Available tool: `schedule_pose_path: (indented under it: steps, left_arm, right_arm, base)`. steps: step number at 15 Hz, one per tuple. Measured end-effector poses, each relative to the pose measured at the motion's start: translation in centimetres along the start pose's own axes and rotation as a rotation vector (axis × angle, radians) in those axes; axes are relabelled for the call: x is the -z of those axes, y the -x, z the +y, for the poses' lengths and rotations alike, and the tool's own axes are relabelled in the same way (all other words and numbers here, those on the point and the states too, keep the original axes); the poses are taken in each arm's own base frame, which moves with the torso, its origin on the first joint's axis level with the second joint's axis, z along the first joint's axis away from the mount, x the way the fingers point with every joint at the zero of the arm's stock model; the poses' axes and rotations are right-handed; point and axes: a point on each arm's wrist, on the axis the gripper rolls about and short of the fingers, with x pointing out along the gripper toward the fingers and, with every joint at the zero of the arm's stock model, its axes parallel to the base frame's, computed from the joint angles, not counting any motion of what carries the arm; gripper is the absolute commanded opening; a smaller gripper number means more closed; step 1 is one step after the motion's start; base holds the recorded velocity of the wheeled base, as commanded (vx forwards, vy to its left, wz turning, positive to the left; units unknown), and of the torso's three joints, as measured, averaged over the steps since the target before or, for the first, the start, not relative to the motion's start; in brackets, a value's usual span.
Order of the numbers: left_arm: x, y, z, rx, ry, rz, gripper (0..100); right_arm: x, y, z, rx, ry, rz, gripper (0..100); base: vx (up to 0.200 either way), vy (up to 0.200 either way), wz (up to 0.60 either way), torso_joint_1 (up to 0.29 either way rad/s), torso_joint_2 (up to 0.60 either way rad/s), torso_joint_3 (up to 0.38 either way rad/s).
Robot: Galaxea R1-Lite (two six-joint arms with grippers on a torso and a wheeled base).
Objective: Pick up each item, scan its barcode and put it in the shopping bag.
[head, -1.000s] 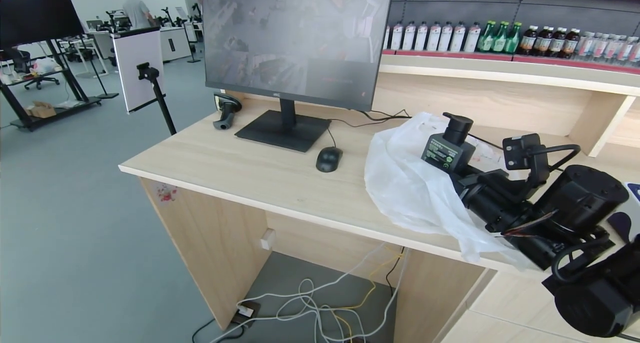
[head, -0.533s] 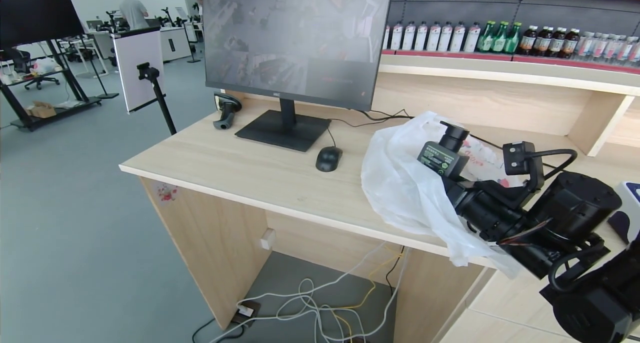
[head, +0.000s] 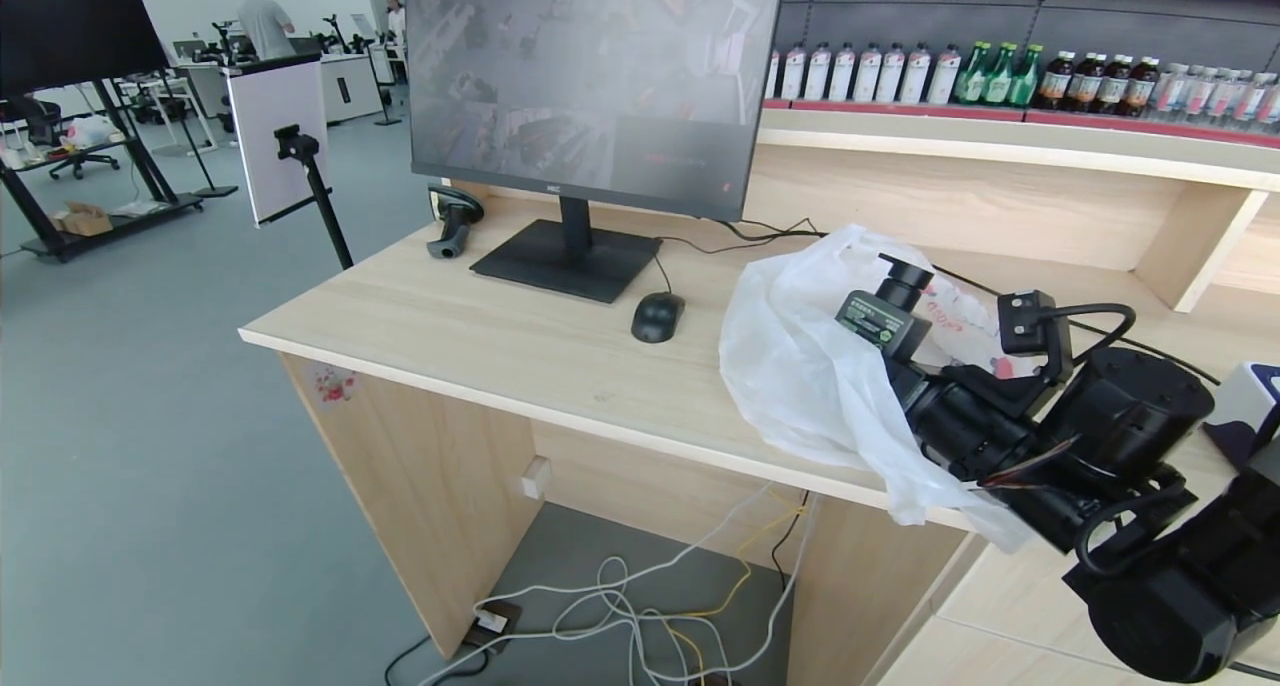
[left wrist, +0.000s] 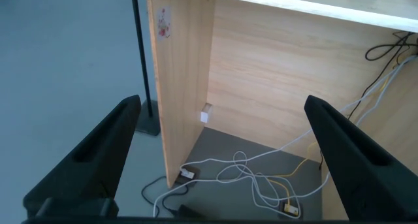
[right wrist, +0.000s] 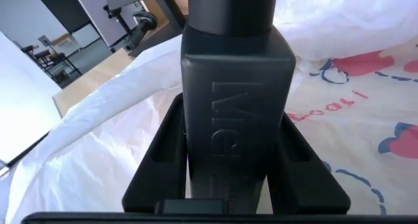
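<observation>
The right end effector [head: 912, 371] is clenched on a black square-sided bottle [head: 882, 313], with one finger pressed against each side of the body [right wrist: 232, 74]. The bottle is tilted, and in the head view its round cap points to about 1 o'clock. It is held at the open mouth of the white plastic shopping bag [head: 800, 366], and the film rises around it on both sides [right wrist: 98, 132]. The bag's near fold covers part of the end effector. Whether the bottle touches the bag's red-printed lining cannot be told.

The left end effector [left wrist: 222, 152] is released, its two fingers spread wide apart. It hangs low beside the counter, facing the wooden side panel and the loose cables [left wrist: 248, 178] on the floor.

The bag lies on the counter [head: 480, 336], at 3 o'clock from a black mouse [head: 657, 317]. A monitor [head: 590, 76] stands at 11 o'clock from the mouse. A handheld barcode scanner [head: 452, 221] stands at 9 o'clock from the monitor's base. A shelf of drink bottles [head: 1000, 74] runs behind the counter, at 1 o'clock from the bag.
</observation>
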Motion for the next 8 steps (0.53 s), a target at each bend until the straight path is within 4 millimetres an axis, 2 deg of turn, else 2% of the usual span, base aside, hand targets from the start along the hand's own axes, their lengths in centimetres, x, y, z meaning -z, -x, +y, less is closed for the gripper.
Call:
schedule_pose_path:
  steps: [3,4,8]
  left_arm:
    - [0.00,0.00,0.00,0.000,0.000,0.000,100]
    - [0.00,0.00,0.00,0.000,0.000,0.000,100]
    - [0.00,0.00,0.00,0.000,-0.001,0.000,100]
  right_arm:
    - [0.38,-0.20,-0.28,0.006,0.001,0.011,0]
    - [0.46,-0.23,-0.34,0.007,0.001,0.012,100]
    - [0.59,-0.30,-0.43,0.010,0.005,0.016,100]
  base:
    - [0.000,0.000,0.00,0.000,0.00,0.000]
    - [0.000,0.000,0.00,0.000,0.00,0.000]
    - [0.000,0.000,0.00,0.000,0.00,0.000]
